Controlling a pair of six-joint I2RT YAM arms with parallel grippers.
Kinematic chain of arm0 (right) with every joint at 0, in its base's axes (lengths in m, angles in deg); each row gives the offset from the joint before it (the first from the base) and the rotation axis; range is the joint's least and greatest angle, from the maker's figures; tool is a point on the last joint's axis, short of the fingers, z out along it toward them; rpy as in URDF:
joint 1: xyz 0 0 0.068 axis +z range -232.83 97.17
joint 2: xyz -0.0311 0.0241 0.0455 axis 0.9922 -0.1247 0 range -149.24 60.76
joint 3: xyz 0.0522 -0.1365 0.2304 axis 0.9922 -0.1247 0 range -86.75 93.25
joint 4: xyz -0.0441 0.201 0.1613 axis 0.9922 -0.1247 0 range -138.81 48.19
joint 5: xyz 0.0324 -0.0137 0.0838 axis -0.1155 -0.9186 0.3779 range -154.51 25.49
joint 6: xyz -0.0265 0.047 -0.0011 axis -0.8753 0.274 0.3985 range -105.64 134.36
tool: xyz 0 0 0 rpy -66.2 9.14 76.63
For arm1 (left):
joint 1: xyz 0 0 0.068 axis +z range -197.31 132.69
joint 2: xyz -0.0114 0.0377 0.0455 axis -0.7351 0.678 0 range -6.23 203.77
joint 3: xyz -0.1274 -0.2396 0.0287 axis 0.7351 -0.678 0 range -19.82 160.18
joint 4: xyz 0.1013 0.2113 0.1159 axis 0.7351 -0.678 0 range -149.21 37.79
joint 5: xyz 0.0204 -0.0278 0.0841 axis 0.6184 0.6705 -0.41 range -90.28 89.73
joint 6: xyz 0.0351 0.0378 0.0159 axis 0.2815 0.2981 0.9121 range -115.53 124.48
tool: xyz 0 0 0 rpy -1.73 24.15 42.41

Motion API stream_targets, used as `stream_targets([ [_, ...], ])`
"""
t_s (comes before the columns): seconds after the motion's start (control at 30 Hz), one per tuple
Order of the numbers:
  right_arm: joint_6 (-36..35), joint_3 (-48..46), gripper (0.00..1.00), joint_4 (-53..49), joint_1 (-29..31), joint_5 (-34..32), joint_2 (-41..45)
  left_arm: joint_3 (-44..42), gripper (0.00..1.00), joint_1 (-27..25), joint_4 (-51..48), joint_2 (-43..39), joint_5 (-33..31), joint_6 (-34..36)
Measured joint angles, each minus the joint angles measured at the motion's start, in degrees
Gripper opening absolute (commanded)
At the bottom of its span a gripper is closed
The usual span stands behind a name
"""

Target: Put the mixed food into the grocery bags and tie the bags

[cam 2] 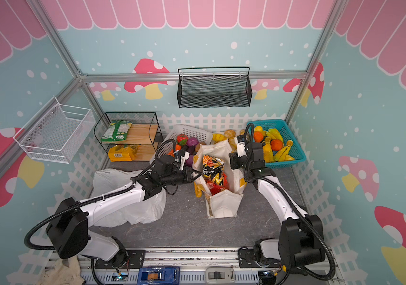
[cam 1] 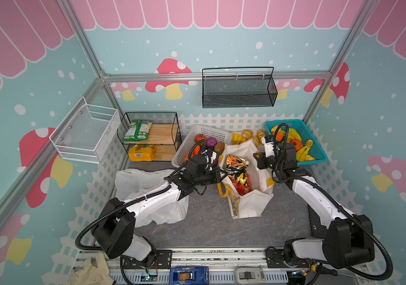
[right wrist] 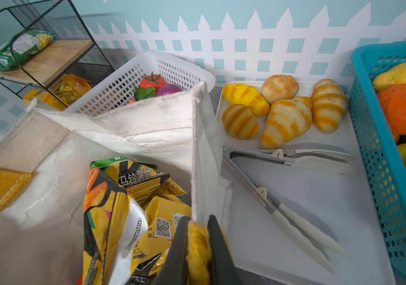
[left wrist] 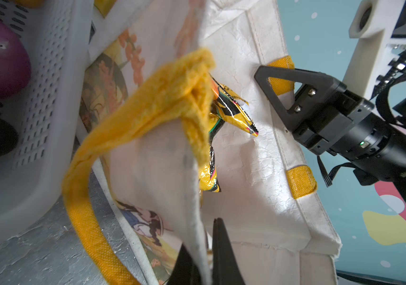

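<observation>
Standing open in the middle of the tabletop (cam 1: 209, 222), the cream tote (cam 1: 251, 204) holds a yellow-and-dark snack packet (cam 1: 237, 170) lying over a red packet (cam 1: 241, 190) that is mostly buried. The left end effector (left wrist: 202, 237) is clamped on the edge of one tote wall, its fingers cut off by the wrist view's border. The right end effector (right wrist: 198, 222) is pinched shut on a yellow handle (right wrist: 197, 249) at the opposite rim. The white plastic bag (cam 1: 145, 180) lies crumpled to the left, partly hidden under the left arm. Toy fruits (cam 1: 295, 143) sit in the blue basket (cam 1: 319, 150), some behind the right wrist. The snack packet reads "马铃薯片" above a QR code; its smaller print is illegible.
</observation>
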Motion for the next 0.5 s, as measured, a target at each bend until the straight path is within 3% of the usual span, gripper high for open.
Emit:
stream_targets([
  [0.17,-1.9,4.6,0.09,-1.5,0.0,-1.5,-4.0,2.8,0.12,-0.6,0.6,3.1,0.3,0.0],
  [0.27,-2.6,6.2,0.14,-1.5,0.0,-1.7,-6.0,4.0,0.22,-0.6,0.7,4.6,0.4,0.0],
  [0.37,-3.3,6.3,0.26,-1.5,0.0,-1.7,-6.4,4.2,0.36,-0.4,0.4,4.7,0.4,0.4],
  [0.5,-4.0,6.2,0.53,-0.9,0.0,-1.3,-5.7,4.3,0.54,0.3,-1.7,3.8,0.4,2.7],
])
